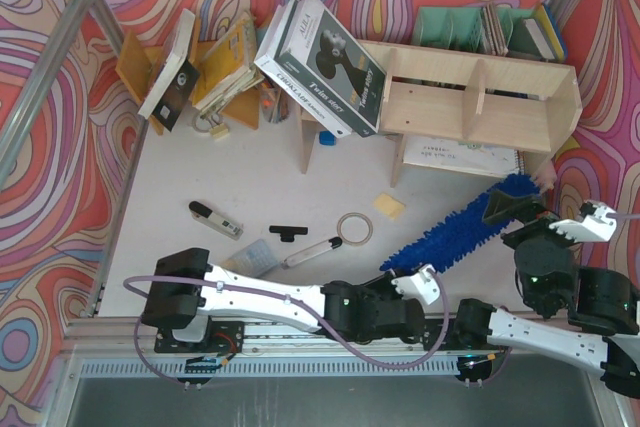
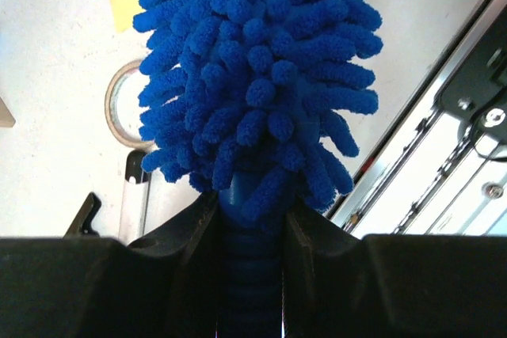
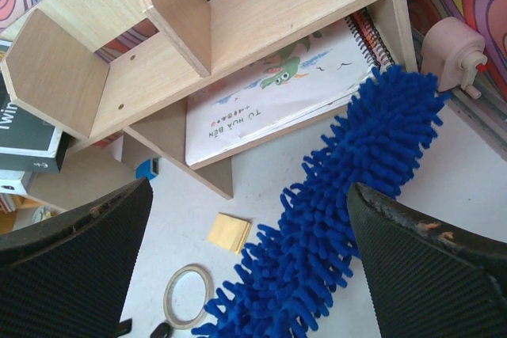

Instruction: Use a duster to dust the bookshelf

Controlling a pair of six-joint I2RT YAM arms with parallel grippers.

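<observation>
Top external: one duster [image 1: 457, 231], one bookshelf [image 1: 500, 119]

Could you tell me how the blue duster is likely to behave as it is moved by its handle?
Probably light: the duster is mostly fluffy strands. Its head curves gently above the table, so it may sag or wobble when moved. The ribbed handle, pinched in the left claw, seems unlikely to slip.

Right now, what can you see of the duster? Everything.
The duster is a long bright-blue head of shaggy chenille strands, looking like microfibre, on a ribbed blue plastic handle. The left gripper is shut on the handle. It stretches diagonally over the white table, its tip by the spiral-bound book under the right end of the bookshelf.
</observation>
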